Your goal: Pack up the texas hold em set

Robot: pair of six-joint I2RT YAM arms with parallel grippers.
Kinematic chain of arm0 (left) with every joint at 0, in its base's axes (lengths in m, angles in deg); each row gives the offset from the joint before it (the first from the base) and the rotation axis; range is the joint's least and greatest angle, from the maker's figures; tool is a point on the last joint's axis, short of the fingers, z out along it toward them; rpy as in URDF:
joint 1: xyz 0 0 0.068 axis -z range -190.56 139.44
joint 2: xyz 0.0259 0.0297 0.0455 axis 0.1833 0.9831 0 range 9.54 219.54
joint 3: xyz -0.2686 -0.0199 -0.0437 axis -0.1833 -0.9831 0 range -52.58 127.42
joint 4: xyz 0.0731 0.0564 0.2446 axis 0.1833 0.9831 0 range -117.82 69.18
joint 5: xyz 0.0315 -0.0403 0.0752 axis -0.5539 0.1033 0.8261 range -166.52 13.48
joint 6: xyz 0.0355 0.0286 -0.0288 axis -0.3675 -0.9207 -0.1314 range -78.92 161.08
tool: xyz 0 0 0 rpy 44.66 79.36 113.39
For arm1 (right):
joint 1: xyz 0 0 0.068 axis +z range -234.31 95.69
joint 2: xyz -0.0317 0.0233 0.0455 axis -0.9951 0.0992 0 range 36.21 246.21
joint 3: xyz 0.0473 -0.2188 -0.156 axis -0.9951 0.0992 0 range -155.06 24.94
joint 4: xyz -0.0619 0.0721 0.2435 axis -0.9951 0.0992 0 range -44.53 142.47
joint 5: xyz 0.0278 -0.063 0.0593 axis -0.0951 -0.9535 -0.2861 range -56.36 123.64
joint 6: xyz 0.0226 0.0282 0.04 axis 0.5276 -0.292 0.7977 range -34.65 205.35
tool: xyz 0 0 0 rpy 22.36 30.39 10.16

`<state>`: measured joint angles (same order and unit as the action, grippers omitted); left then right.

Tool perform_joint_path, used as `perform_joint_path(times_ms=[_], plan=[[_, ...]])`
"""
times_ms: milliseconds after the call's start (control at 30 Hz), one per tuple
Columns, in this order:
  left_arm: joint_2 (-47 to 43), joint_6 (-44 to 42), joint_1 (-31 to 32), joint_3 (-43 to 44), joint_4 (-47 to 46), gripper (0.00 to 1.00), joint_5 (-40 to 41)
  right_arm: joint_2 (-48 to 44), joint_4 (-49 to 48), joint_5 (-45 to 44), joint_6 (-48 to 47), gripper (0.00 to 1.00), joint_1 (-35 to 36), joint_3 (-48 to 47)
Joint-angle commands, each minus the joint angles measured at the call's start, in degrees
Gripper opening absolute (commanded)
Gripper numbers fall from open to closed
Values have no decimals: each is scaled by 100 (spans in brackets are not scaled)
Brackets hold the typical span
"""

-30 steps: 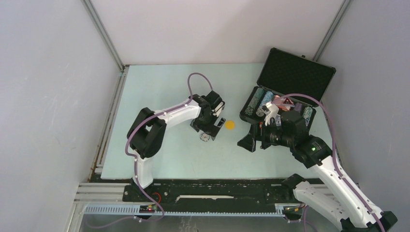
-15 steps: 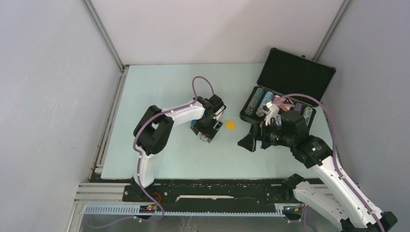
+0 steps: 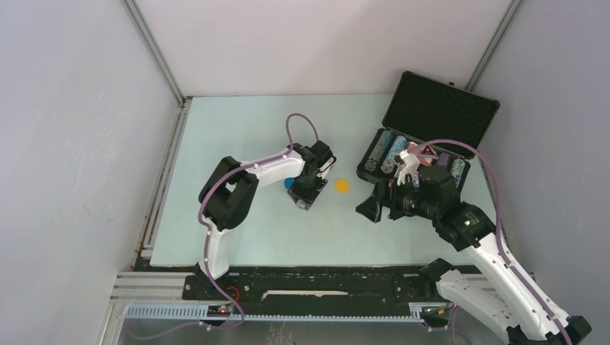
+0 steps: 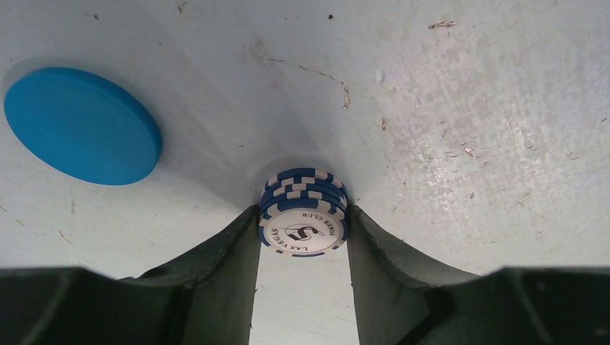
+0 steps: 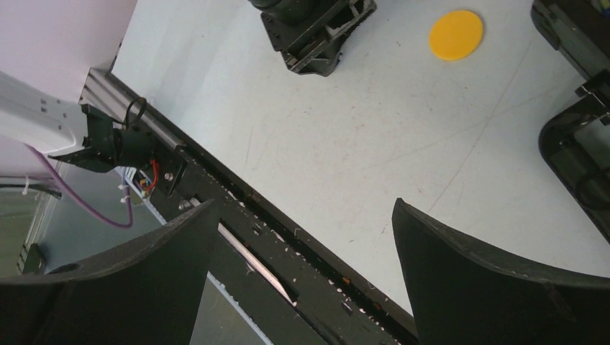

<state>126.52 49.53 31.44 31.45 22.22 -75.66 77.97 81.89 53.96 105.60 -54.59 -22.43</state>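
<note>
Since a second ago my left end effector (image 4: 303,212) has settled lower over the worktop (image 3: 244,129) and drawn its fingers in from wide to a narrow span around a short stack (image 4: 303,188) of blue-and-white chips. Both fingers now appear to press the stack's sides, though from the wrist view I cannot be sure the squeeze is firm. The stack rests on the worktop, not yet lifted. I take it edge-on because the flat chips give no other purchase, and pinching across the rims should keep them together as one pile. A blue disc (image 4: 80,126) lies flat just left of the stack, clear of my fingers, and a yellow disc (image 3: 342,185) sits between the two arms; both are loose and, I judge, yet to be packed. The case (image 3: 440,108) stands open at the far right, its lid tilted back so its slots can be reached from above, with rows of chips (image 3: 385,152) and a red triangle (image 3: 429,151) already inside. My right end effector (image 5: 302,208) hangs spread wide and empty before the case, facing the yellow disc.
</note>
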Motion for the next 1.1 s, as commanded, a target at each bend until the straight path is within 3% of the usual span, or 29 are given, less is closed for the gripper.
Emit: perform_joint_path(times_ms=[0,200,333,567,633,800,900,1067], plan=[[207,-119,32,76,-156,49,-42,-181,-113,-495,292,100,-18,65],[189,-154,38,81,-177,39,-42,-208,-91,-912,466,100,-110,88],[77,-235,45,74,-217,36,-42,-217,184,-1498,1089,100,-581,168],[-277,-397,64,26,-260,25,80,58,-40,-97,1077,100,-1935,485],[-360,-429,67,11,-274,17,76,163,-78,-38,1076,100,-2002,528],[-634,-498,77,-5,-279,12,177,218,-449,182,1228,100,-2001,866],[-858,-513,72,-38,-283,1,252,254,-639,298,1322,100,-2007,1020],[-1305,-645,166,-196,-363,0,165,609,-1136,952,1253,97,-2098,1055]])
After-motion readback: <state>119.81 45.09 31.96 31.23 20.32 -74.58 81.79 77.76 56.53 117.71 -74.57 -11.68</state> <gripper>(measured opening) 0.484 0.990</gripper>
